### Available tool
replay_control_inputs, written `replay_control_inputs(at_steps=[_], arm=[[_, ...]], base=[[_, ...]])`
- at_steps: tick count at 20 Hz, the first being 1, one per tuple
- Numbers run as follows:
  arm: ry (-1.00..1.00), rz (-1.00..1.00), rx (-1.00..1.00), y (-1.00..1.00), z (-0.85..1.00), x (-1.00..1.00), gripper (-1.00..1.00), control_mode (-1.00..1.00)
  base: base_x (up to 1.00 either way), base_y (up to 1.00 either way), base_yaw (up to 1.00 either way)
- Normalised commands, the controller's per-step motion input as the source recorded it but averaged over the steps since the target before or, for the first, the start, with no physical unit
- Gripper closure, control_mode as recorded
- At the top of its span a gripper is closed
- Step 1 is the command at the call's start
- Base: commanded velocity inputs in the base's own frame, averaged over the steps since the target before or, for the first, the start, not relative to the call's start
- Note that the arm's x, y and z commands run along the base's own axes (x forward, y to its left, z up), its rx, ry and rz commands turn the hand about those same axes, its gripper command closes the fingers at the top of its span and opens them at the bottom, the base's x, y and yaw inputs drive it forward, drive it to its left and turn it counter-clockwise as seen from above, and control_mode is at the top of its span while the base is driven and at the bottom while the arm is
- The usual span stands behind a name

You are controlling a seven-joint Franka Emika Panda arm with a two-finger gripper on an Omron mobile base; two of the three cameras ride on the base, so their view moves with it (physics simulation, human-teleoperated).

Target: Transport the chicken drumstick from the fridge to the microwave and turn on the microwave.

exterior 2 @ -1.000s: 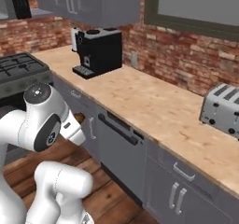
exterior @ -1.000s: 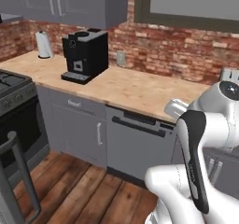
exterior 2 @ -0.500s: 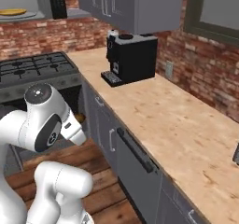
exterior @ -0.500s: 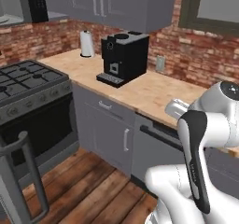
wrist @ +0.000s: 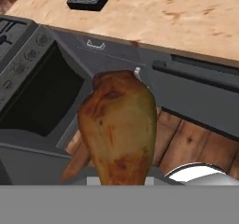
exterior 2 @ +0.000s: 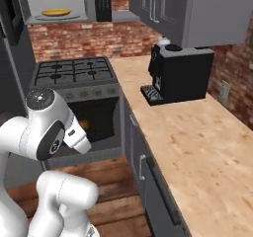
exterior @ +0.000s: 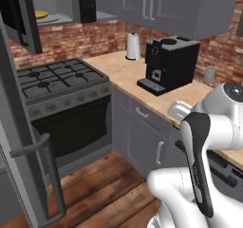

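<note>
Filling the middle of the hand view, the drumstick (wrist: 117, 127) rises glossy and brown, its lower end hidden at the bottom edge. The hand's fingers show in front of its base, and they hold it. Behind it run the stove (wrist: 35, 85) front, grey cabinets and wood floor. From the base views, the microwave (exterior 2: 64, 4) sits open above the stove, a yellow plate (exterior 2: 56, 13) inside, its door (exterior: 18, 13) partly cropped. A coffee machine (exterior: 168, 63) stands on the surface (exterior 2: 197, 147).
</note>
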Motion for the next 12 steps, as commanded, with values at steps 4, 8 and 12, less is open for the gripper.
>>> replay_control_inputs(at_steps=[4,8,12], arm=[[0.00,0.00,0.00,0.00,0.00,0.00,1.00,1.00],[0.00,0.00,0.00,0.00,0.00,0.00,1.00,1.00],[0.00,0.00,0.00,0.00,0.00,0.00,1.00,1.00]], base=[[0.59,-0.12,0.41],[0.59,-0.21,0.41],[0.64,-0.31,0.39]])
